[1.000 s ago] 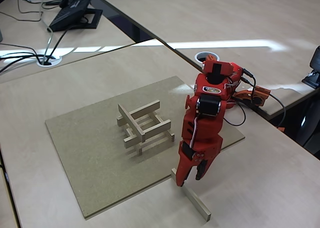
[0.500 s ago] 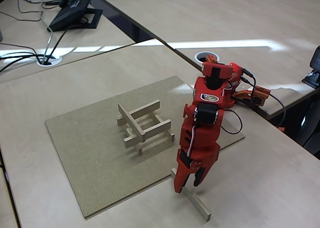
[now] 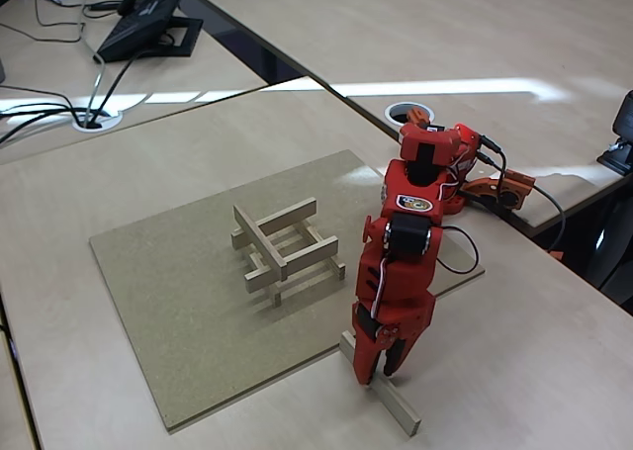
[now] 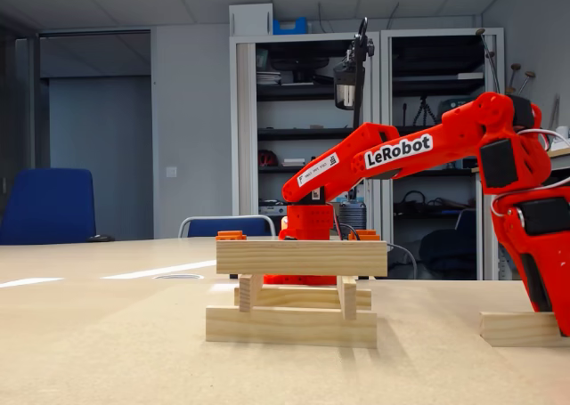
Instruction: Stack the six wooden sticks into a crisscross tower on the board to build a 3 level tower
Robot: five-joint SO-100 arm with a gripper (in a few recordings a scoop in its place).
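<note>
Red arm bent low, fingers [image 3: 376, 373] pointing down and straddling the last stick [image 3: 384, 390] on the tabletop [image 3: 514, 371] just off the board [image 3: 178, 302], whether gripped, cannot tell, five-stick tower [image 3: 287, 250] mid-board, one bar up top.
</note>
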